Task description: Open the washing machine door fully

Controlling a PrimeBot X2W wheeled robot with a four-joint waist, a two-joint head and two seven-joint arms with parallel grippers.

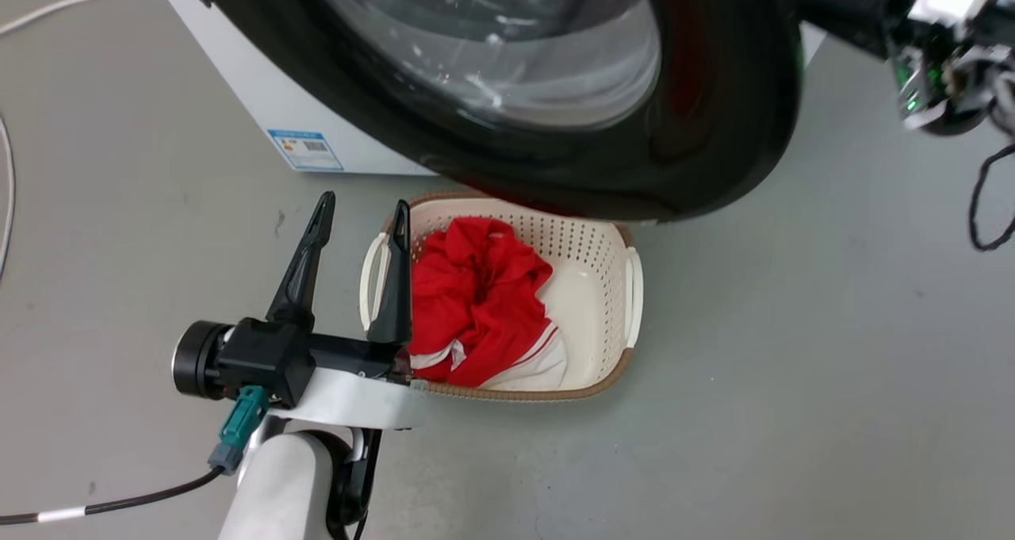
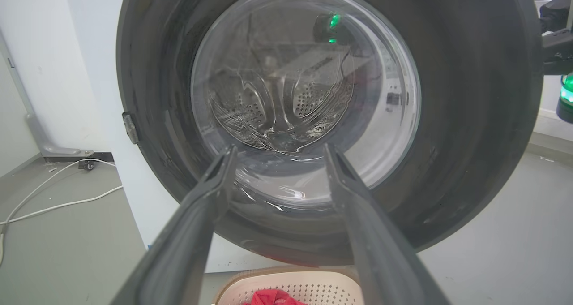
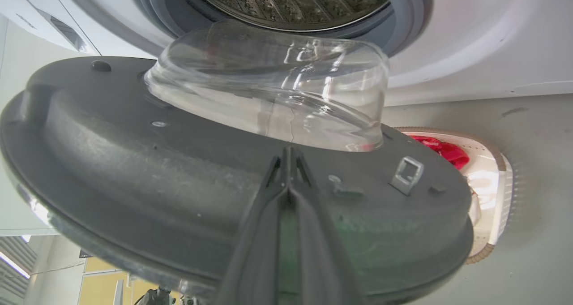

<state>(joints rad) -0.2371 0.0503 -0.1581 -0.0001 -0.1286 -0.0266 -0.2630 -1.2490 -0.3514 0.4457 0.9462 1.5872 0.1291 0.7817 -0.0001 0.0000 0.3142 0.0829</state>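
Note:
The washing machine door (image 1: 714,128) is round, glossy black, with a bulging clear glass bowl, and stands swung partly out from the white washing machine (image 1: 262,88). My left gripper (image 1: 361,215) is open with nothing between its fingers, low in front of the door's outer face (image 2: 470,94) and apart from it. My right gripper (image 3: 288,155) is shut, its fingertips lying against the door's grey inner face (image 3: 134,161) just below the glass bowl (image 3: 268,85). In the head view the right gripper (image 1: 817,9) reaches behind the door's right rim. The steel drum (image 3: 291,0) shows behind the door.
A cream perforated laundry basket (image 1: 603,247) holding a red and white garment (image 1: 476,302) sits on the grey floor right under the door's lower rim. White cables (image 2: 58,204) lie on the floor left of the machine. A blue label (image 1: 305,150) marks the machine's front.

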